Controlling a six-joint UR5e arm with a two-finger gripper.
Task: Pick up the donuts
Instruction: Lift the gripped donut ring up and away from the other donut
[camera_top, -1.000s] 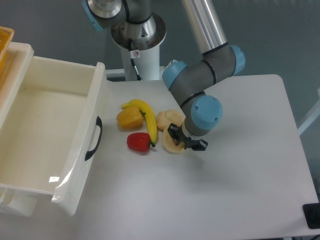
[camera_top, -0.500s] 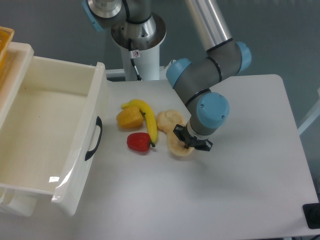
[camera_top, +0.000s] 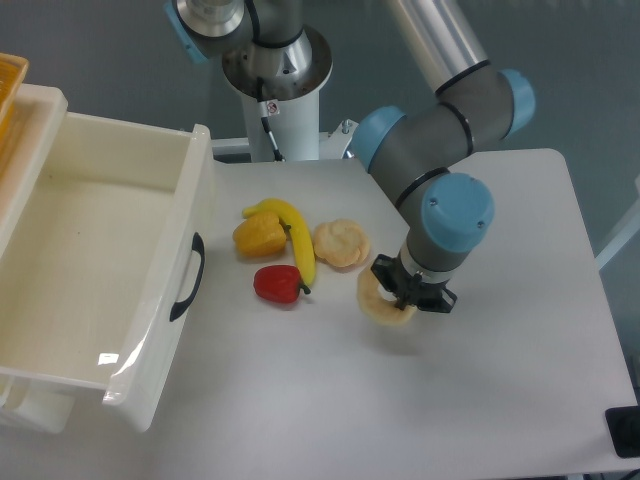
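Fingers (camera_top: 411, 293) grip one donut (camera_top: 380, 302), seemingly clear of banana (camera_top: 296, 240).

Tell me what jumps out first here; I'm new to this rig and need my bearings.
The gripper, right of centre, is shut on one donut. The other donut lies on the table beside the banana, orange-yellow pepper and red pepper. A big white bin fills the left.
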